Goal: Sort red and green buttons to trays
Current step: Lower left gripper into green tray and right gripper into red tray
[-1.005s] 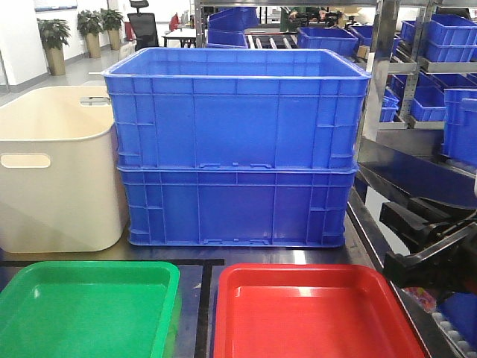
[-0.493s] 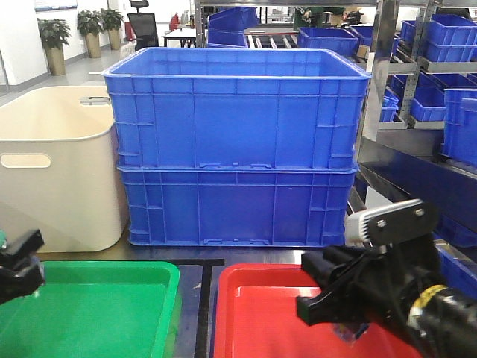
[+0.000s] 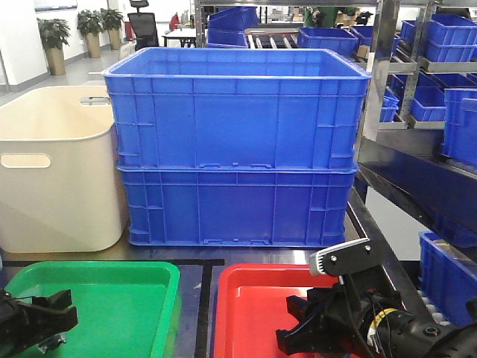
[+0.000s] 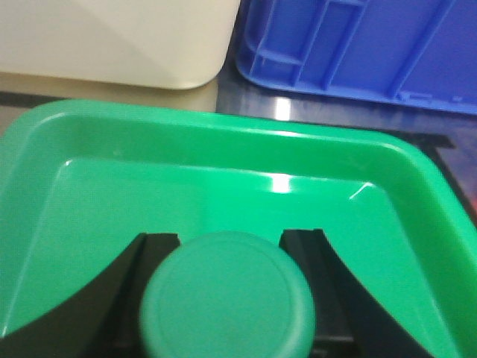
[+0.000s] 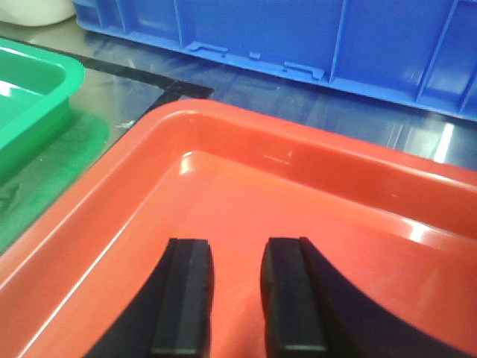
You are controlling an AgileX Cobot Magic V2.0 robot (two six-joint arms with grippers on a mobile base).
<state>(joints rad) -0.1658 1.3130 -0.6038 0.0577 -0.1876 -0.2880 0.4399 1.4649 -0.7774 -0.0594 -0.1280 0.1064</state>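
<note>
- A workshop is seen in the background, with metal racks of blue bins [image 3: 447, 37] at 2 o'clock and potted plants [image 3: 56, 41] at 10 o'clock.
- A dark table [image 3: 197, 298] marked with black tape lines carries everything in the foreground.
- Two deep blue plastic crates [image 3: 235, 145], one stacked on the other, are set at 12 o'clock; a cream plastic bin with handle holes [image 3: 56, 168] is placed just beside them at 9 o'clock.
- A shallow bright green plastic tray with rounded corners [image 3: 97, 272] is laid at 7 o'clock, and a shallow bright red plastic tray of the same shape [image 3: 253, 298] at 5 o'clock, the two side by side with a narrow gap between.
- The left tool [image 4: 227, 246] is held over the green tray, inside its rim.
- The green mushroom-head button [image 4: 227, 294] is seen between the two dark fingers [image 4: 153, 250] of the left tool, its round cap facing the wrist camera; it is down close to the green tray's floor. Actual contact of the fingers with it is hidden by the cap, so the grip cannot be told for certain.
- The right tool [image 5: 235, 294] is held low over the floor of the red tray, its two dark fingers [image 5: 186, 291] set slightly apart with nothing between them.
- The red button is not made out in any view.
</note>
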